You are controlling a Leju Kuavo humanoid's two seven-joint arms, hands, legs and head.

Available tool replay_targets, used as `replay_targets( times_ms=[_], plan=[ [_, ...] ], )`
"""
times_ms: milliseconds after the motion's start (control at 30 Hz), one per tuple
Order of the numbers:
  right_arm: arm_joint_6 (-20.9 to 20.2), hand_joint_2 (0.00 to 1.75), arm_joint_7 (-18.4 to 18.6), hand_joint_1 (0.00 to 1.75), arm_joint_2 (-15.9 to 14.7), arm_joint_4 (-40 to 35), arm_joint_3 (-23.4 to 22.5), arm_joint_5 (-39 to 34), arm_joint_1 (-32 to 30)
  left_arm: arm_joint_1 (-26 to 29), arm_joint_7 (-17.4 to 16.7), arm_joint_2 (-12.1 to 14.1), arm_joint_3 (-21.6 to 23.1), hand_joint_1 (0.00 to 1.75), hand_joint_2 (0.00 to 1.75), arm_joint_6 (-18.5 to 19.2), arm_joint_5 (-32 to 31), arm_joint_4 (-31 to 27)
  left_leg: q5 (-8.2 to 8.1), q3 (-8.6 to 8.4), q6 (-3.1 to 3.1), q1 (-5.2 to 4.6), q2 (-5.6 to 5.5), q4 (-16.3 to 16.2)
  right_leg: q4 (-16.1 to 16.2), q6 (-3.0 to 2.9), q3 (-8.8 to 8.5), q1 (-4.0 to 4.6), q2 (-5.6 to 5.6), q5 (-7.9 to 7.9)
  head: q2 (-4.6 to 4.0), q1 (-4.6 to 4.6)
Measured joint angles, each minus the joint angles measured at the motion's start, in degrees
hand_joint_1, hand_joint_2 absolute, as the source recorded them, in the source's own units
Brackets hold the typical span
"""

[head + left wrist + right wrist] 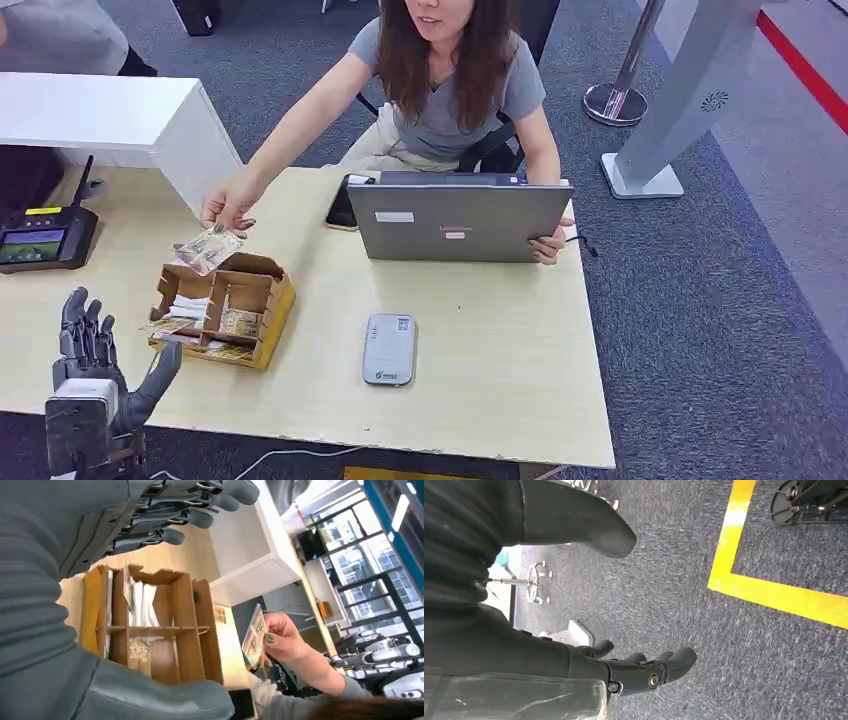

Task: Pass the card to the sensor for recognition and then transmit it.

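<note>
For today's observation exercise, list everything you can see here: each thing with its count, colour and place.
Table: one, light wood, centre.
Card organiser box: one, brown, compartmented, table's left part, cards inside.
Card: one, held by the person over the box.
Card reader: one, grey, table centre.
Laptop: one, grey, far edge.
Phone: one, black, beside the laptop.
Terminal: one, black, far left.
Person: one, grey top, seated opposite.
Left hand: grey, fingers apart, near the box.
Right hand: dark, hanging over grey carpet.
</note>
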State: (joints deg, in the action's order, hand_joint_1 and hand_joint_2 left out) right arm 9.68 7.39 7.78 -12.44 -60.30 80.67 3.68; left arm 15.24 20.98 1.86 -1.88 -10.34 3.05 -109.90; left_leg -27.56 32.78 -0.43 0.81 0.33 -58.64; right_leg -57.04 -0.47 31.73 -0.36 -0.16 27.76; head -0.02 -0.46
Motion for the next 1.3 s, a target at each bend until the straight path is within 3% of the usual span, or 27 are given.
replay_targets(
  times_ms=[200,533,733,933,1067,1300],
  plan=[
    [0.0,1.75,-0.2,0.0,0.0,0.0,0.0,0.2,0.0,-2.0,-0.1,-0.3,-1.8,0.0,1.75,-1.2,0.0,2.2,0.01,-0.02,0.0,0.0,0.0,0.0,0.0,0.0,-0.01,0.0,0.0,0.0,0.0,0.0],
    [-0.1,1.75,0.2,0.0,0.0,0.0,0.0,1.1,0.0,-3.0,-1.2,-2.2,-3.9,0.0,1.75,3.5,8.6,5.7,0.0,-0.01,0.0,-0.01,0.01,0.0,0.0,0.0,0.0,0.0,0.01,0.0,0.0,0.0],
    [-0.1,1.75,0.3,0.0,0.0,0.0,0.3,1.6,0.0,-4.5,-1.8,-2.8,-4.2,0.0,1.75,4.9,10.5,8.1,0.0,-0.01,0.0,0.0,0.0,0.0,0.0,0.0,0.0,0.0,0.0,0.0,0.02,0.0],
    [-0.1,1.75,0.1,0.0,0.0,0.0,0.5,2.1,0.1,-6.4,-2.2,-2.8,-4.1,0.0,1.75,3.2,6.9,10.4,0.0,-0.01,0.0,0.0,0.01,0.0,0.0,0.0,0.0,0.0,0.01,0.0,0.0,0.02],
    [-0.3,1.75,0.0,0.0,0.0,0.0,0.9,2.2,0.2,-7.6,-1.7,-2.6,-3.8,0.0,1.75,-0.1,1.6,11.3,0.0,-0.01,0.0,0.0,0.0,0.0,0.0,0.0,0.0,0.0,0.01,0.0,0.0,0.0],
    [-0.4,1.75,0.0,0.0,0.0,0.0,1.4,2.2,0.2,-8.4,-1.7,-2.1,-3.6,0.0,1.75,-0.9,0.3,11.8,0.0,-0.01,0.0,0.0,0.01,0.0,0.0,0.0,0.01,0.0,0.02,0.0,0.0,0.0]
  ],
)
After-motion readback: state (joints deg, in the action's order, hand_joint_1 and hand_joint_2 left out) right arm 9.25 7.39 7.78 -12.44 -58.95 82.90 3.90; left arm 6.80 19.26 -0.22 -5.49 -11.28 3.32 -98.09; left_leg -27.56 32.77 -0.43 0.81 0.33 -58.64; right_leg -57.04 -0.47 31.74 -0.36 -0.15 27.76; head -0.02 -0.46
